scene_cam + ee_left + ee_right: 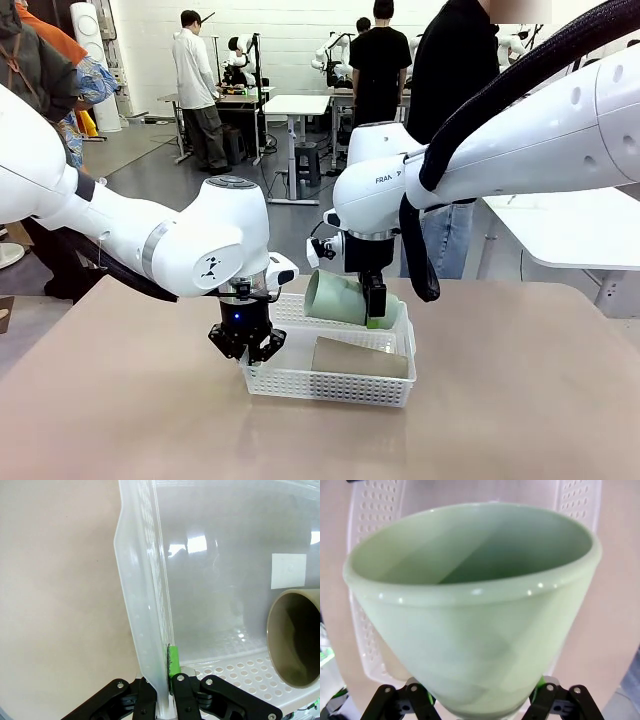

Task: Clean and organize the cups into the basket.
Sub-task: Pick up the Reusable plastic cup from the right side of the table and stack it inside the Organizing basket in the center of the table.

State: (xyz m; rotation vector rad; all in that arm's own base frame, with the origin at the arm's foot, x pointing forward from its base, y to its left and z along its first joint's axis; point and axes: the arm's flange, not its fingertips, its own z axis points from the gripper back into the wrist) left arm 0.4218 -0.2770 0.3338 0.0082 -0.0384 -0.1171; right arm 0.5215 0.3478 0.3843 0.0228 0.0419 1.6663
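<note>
The white lattice basket [330, 383] sits mid-table. A tan-brown cup [358, 357] lies on its side inside it, its open mouth visible in the left wrist view [296, 640]. My left gripper [246, 345] is shut on the basket's left wall [145, 620], one green pad [173, 661] pressed against the inside. My right gripper [378, 312] hangs over the basket's far side, shut on the pale mint green cup [340, 298], which is tilted sideways with its mouth to the left. That mint cup [470, 615] looms close in the right wrist view, with the basket [367, 525] beneath it.
Bare tan tabletop [520, 400] surrounds the basket. A person in black [455, 90] stands at the far edge behind the right arm. A white table [570, 235] stands to the far right.
</note>
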